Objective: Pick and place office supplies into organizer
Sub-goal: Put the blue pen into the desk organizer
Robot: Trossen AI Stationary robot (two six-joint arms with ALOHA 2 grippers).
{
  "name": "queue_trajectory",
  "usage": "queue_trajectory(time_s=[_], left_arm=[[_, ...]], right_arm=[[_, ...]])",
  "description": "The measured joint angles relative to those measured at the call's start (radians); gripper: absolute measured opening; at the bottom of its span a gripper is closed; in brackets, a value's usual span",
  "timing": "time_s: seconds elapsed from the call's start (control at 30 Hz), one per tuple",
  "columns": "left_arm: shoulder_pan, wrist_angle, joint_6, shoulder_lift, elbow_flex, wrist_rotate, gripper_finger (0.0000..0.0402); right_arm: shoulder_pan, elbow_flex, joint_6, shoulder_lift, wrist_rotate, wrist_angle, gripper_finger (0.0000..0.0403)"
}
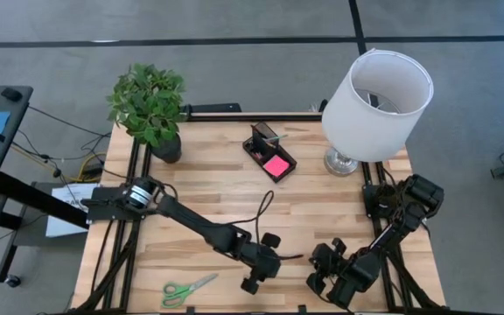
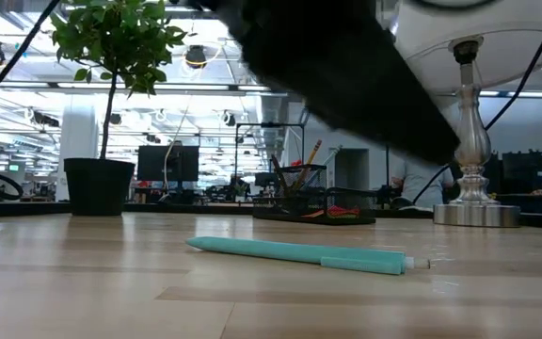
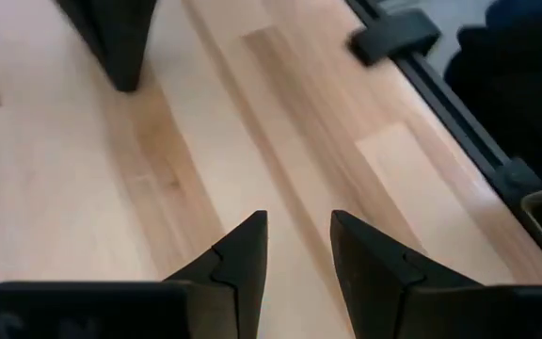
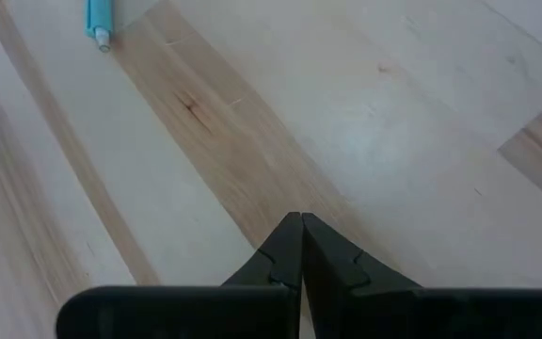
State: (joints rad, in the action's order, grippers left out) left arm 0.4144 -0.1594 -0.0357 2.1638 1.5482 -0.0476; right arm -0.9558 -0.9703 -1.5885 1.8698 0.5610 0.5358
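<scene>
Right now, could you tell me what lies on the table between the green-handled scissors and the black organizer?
In the high view, the left arm's forearm and the left gripper cross between the scissors and the organizer; otherwise bare wood.

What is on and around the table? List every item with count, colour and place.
Table: one, pale wood.
Organizer: one, black, far centre; a pink pad in its tray.
Potted plant: one, green, far left corner.
Lamp: one, white shade, far right.
Scissors: one pair, green handles, near edge, left of centre.
Pen: one, teal, lying flat near the front.
Left tool: dark, slightly open, empty, near centre.
Right tool: dark, shut, empty, near right.
</scene>
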Motion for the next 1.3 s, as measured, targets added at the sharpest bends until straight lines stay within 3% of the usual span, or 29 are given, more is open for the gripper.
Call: queue_trajectory(time_s=[0.67,0.9,1.03,1.13,1.3], left_arm=[[-0.024,0.045,0.155,0.061,0.002,0.035,0.0112],[-0.024,0.01,0.188,0.068,0.0,0.105,0.0112],[-0.025,-0.001,0.2,0.065,0.005,0.053,0.0112],[-0.024,-0.154,0.192,0.065,0.089,0.04,0.0112],[-0.021,-0.387,0.124,0.061,0.27,0.123,0.0112]], right_arm=[[-0.001,0.0,0.002,0.0,-0.001,0.005,0.0],[-0.001,0.001,0.003,0.0,0.008,0.003,0.0],[-0.001,0.001,0.025,0.0,0.01,0.002,0.0],[0.0,0.001,0.027,0.0,0.011,0.003,0.0],[0.001,0.001,0.027,0.0,0.012,0.003,0.0]])
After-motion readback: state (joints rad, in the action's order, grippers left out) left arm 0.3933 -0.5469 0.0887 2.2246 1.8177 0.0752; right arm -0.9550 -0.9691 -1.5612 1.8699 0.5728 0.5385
